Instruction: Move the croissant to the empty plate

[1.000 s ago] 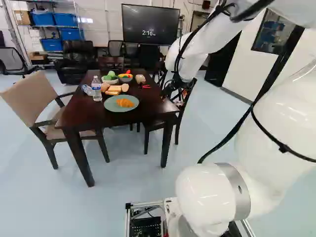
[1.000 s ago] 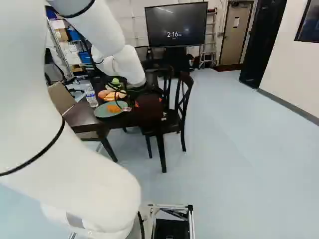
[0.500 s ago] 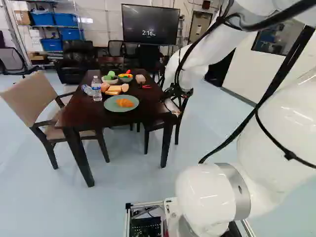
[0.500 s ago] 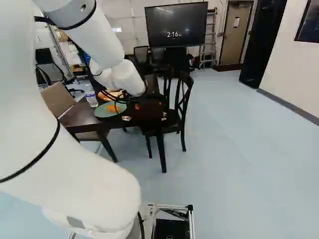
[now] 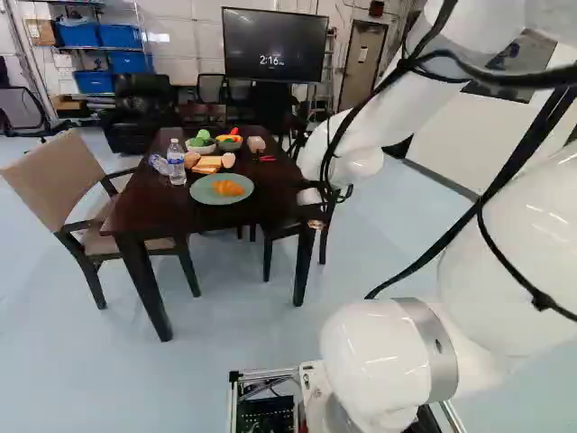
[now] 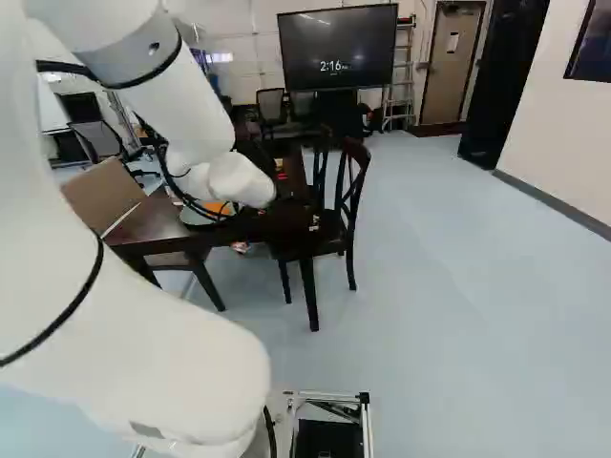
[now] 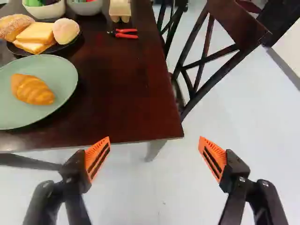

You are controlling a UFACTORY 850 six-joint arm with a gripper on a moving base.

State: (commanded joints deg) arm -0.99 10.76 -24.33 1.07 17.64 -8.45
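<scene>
In the left base view, everything edible lies left of the tool. The golden-brown, ridged crescent croissant (image 7: 33,89) rests on the round, smooth matte-green plate (image 7: 52,75), ahead of the tool and off to one side, its long axis slanting mostly crosswise to the tool's pointing line. Farther ahead, the small black plate (image 7: 76,39) carries a rough-crusted brown roll (image 7: 15,26), flat yellow slices (image 7: 36,33) and a smooth, pale round bun (image 7: 65,31). Next come the red-handled pliers (image 7: 125,34), well ahead on the glossy dark wooden table (image 7: 117,89). The black two-fingered tool (image 7: 154,139) stands wide, its ribbed orange pads (image 7: 97,158) apart with nothing between them, near the table's corner. Ahead on its other side is the dark wooden cross-backed chair (image 7: 234,28).

The croissant is alone on its plate (neither plate is empty), so the transfer looks finished, if green was the target. The next move probably calls for keeping clear; swinging back toward the croissant could nudge it or catch the plate's rim.
</scene>
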